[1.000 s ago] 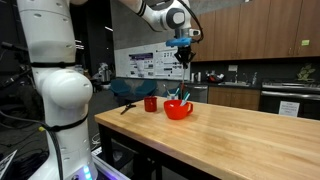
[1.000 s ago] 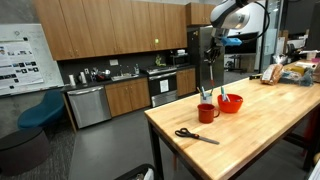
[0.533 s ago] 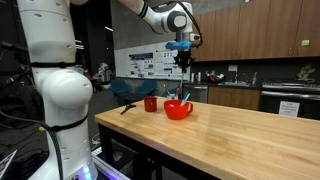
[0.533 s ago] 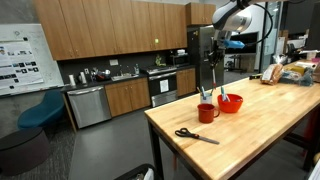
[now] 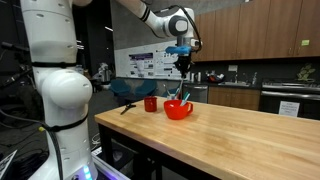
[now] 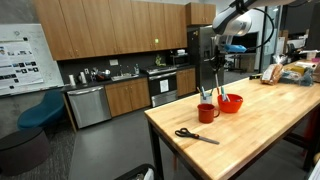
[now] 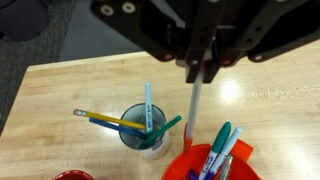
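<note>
In the wrist view my gripper [image 7: 200, 72] comes in from the top, shut on a thin white pen [image 7: 193, 110] that hangs straight down. Left of the pen's tip stands a small cup [image 7: 135, 140] holding a yellow pencil, a light blue pen and a green marker. A red bowl [image 7: 205, 168] with teal markers lies right under the pen. In both exterior views the gripper [image 5: 183, 62] [image 6: 222, 50] hangs high above the red bowl [image 5: 178, 110] [image 6: 230, 103] and a red mug [image 5: 150, 103] [image 6: 207, 113].
Black scissors [image 6: 196, 135] [image 5: 127, 106] lie on the wooden table [image 5: 240, 140] near its end. Bags and boxes [image 6: 290, 72] are piled at the table's far side. Kitchen cabinets and appliances stand behind.
The wrist has shifted slightly above the bowl, with the pen still held. Nothing on the table has moved.
</note>
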You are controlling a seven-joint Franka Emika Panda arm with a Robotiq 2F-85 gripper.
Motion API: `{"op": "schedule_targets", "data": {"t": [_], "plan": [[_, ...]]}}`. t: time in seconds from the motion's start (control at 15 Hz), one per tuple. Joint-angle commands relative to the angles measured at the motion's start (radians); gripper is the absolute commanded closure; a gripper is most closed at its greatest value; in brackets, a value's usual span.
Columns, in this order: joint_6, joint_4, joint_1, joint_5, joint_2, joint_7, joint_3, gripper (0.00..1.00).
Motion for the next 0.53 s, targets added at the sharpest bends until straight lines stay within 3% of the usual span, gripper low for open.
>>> {"op": "schedule_targets", "data": {"t": [0.0, 0.47], "plan": [[-0.017, 0.006, -0.008, -0.026, 0.020, 0.035, -0.001, 0.98], [0.018, 0.019, -0.030, -0.041, 0.097, 0.063, -0.012, 0.98]]}}
